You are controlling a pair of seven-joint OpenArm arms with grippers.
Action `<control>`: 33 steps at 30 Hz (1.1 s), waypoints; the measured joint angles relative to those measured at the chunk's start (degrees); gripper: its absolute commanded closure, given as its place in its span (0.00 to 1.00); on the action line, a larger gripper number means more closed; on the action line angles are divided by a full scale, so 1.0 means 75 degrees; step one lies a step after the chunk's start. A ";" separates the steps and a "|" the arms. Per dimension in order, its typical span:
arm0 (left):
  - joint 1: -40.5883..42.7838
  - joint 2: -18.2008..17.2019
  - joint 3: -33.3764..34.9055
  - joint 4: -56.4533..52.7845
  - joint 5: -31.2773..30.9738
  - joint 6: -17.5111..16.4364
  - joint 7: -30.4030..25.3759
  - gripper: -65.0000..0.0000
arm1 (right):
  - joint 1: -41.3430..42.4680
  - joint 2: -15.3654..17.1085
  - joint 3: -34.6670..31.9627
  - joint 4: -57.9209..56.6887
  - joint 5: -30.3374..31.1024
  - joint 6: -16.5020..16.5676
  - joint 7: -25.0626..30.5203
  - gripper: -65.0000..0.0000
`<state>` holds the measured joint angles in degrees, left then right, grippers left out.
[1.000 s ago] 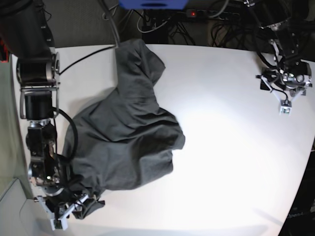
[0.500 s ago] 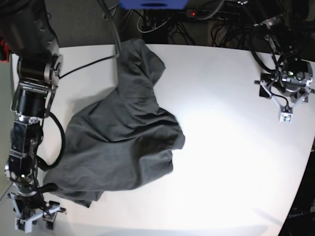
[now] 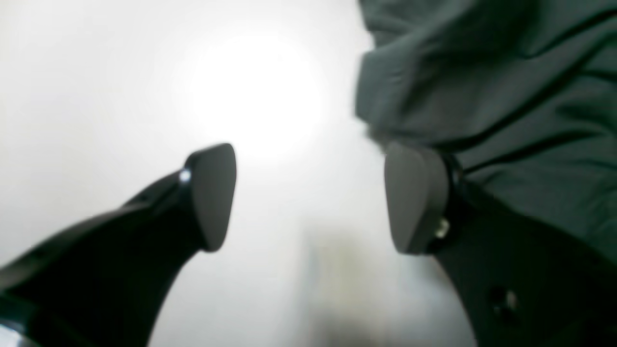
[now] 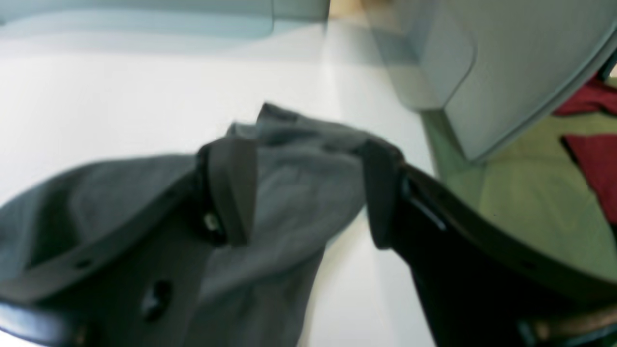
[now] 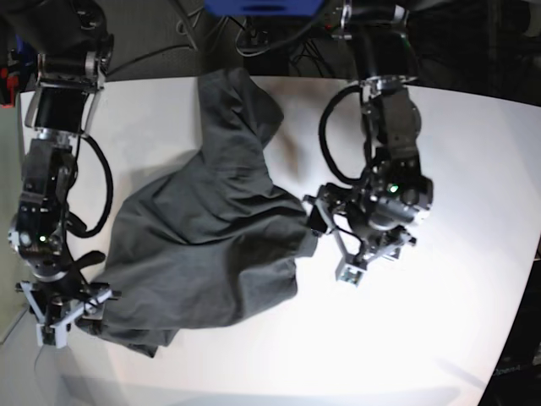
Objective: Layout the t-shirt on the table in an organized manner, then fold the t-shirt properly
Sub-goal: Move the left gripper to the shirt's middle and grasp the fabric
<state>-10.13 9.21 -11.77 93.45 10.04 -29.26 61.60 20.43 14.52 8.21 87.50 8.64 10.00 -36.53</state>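
Lying crumpled across the near-left half of the white table [image 5: 439, 169], the dark grey t-shirt [image 5: 203, 254] is all we see spread there. Our left gripper [image 5: 331, 247] hangs spread apart at its right edge, grasping nothing. Our right gripper [image 5: 74, 320], jaws likewise parted, straddles the cloth's lower-left corner.

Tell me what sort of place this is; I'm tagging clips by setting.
Probably a robotics lab or test bench, not a home. Two robot arms work over a bare white table holding only a crumpled grey t-shirt, and a tangle of black cables with a power strip lies behind the far edge.
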 measured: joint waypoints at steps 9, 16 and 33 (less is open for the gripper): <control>-0.0938 -0.0038 0.0391 -0.1821 -0.2241 0.0726 -0.0122 0.31 | -0.0405 0.0085 0.0009 0.0376 0.0026 0.0000 -0.0076 0.45; -0.1008 -0.0076 0.1067 -0.1818 -0.2940 0.0985 -0.0527 1.00 | -0.0399 0.0087 0.0009 0.0379 0.0023 0.0000 -0.0050 0.45; -0.1705 -0.0516 0.1661 -0.5286 -0.3165 0.3474 -0.2667 1.00 | -0.0402 0.0117 0.0015 0.0379 0.0020 0.0000 -0.0052 0.45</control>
<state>-22.92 5.34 0.69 53.80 -13.69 -3.20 41.60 17.41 15.40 8.32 90.35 8.80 10.00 -36.93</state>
